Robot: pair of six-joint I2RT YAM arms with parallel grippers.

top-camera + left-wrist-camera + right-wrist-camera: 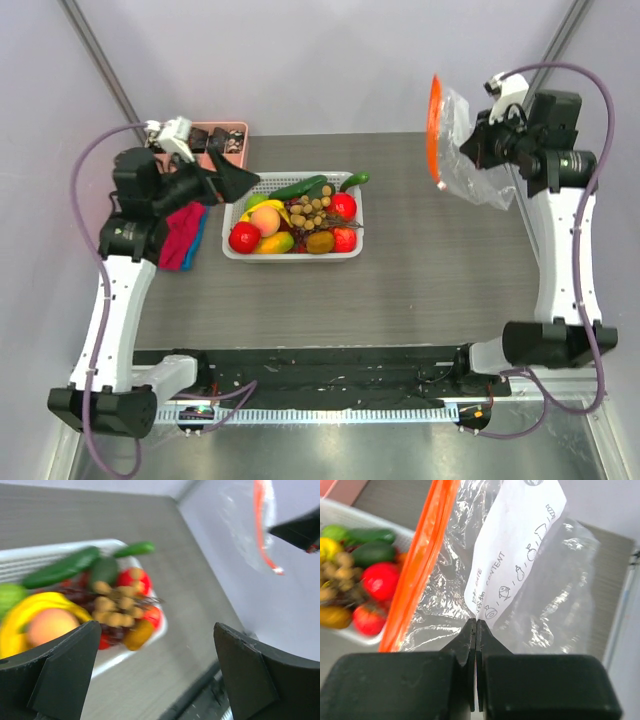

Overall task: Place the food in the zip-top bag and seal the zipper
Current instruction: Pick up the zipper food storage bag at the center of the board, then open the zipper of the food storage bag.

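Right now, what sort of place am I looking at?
Probably a lab test cell, not a kitchen: a left arm and right arm bolted to a grey table, plain pale panels enclosing it, and glossy toy fruit in a white basket.

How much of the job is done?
Done: the right fingers are shut on the clear plastic zip-top bag, held in the air. In hand: the open left fingers hover near the white lattice basket. Left: all the glossy toy fruit sits in that basket, and the orange-red zipper strip needs sealing.

Overhead camera faces down; both close wrist views share the basket [300, 257].
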